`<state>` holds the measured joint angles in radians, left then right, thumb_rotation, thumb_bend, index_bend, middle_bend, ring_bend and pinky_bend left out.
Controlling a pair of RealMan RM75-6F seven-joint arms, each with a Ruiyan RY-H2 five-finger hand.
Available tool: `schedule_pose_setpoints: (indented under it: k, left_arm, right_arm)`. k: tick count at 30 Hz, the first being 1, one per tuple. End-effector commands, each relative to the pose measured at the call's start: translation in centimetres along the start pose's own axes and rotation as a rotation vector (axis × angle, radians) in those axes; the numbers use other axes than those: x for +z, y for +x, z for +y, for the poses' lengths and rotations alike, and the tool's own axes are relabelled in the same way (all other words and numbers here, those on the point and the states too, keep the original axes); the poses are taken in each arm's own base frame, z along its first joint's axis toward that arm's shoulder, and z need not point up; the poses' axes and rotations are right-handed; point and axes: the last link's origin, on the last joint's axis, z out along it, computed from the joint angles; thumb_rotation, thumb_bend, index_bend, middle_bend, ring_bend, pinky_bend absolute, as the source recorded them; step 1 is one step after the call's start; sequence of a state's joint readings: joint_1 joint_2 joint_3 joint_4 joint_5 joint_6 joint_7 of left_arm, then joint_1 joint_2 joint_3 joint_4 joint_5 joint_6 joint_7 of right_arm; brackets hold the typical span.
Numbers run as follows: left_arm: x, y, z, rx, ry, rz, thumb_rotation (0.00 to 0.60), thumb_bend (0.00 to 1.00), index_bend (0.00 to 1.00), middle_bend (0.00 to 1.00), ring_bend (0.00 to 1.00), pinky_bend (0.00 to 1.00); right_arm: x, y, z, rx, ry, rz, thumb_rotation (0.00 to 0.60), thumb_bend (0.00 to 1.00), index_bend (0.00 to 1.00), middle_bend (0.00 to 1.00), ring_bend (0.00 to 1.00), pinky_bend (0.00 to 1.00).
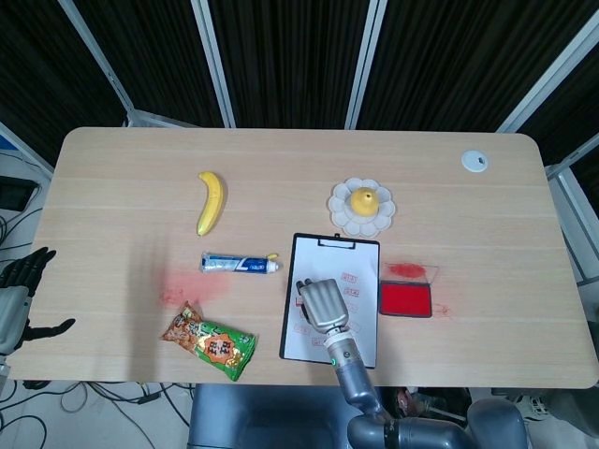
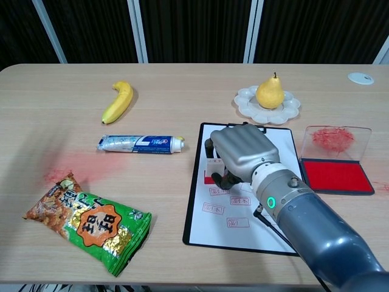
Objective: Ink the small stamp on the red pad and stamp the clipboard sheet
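Note:
The clipboard [image 2: 285, 152] [image 1: 361, 264] lies at the table's near middle, its white sheet bearing several red stamp marks. My right hand [image 2: 243, 153] [image 1: 323, 304] is curled over the sheet's left part and grips the small stamp [image 2: 212, 171], a white block whose red base meets the paper. The hand hides most of the stamp. To the right of the clipboard lies the red ink pad [image 2: 335, 175] [image 1: 405, 299] with its clear lid folded back. My left hand [image 1: 19, 292] hangs off the table's left edge, fingers apart and holding nothing.
A toothpaste tube [image 2: 141, 144] lies left of the clipboard, a banana [image 2: 118, 102] behind it. A green snack bag [image 2: 91, 222] sits at the front left by a red smear [image 2: 73, 164]. A pear on a white plate [image 2: 285, 112] stands behind the clipboard.

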<state>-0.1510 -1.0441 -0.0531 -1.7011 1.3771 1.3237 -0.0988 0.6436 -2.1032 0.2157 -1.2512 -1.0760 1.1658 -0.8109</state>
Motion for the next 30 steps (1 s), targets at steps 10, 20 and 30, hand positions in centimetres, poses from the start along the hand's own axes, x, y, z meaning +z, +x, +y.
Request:
schedule_pose_setpoints:
  k: [10, 20, 30]
  left_arm:
    - [0.0, -0.1, 0.0, 0.004, 0.000, 0.007, 0.600, 0.02, 0.00, 0.00, 0.00, 0.00]
    - [-0.1, -0.2, 0.0, 0.016, -0.010, 0.057, 0.600, 0.02, 0.00, 0.00, 0.00, 0.00]
    - [-0.1, -0.4, -0.1, 0.040, -0.007, 0.089, 0.600, 0.02, 0.00, 0.00, 0.00, 0.00]
  right_arm:
    - [0.5, 7.3, 0.9, 0.011, 0.030, 0.180, 0.600, 0.74, 0.92, 0.82, 0.89, 0.88]
    - [-2.1, 11.4, 5.0, 0.040, 0.005, 0.249, 0.600, 0.74, 0.92, 0.82, 0.89, 0.88]
    - [-6.0, 12.5, 11.5, 0.058, -0.066, 0.268, 0.600, 0.72, 0.92, 0.81, 0.88, 0.87]
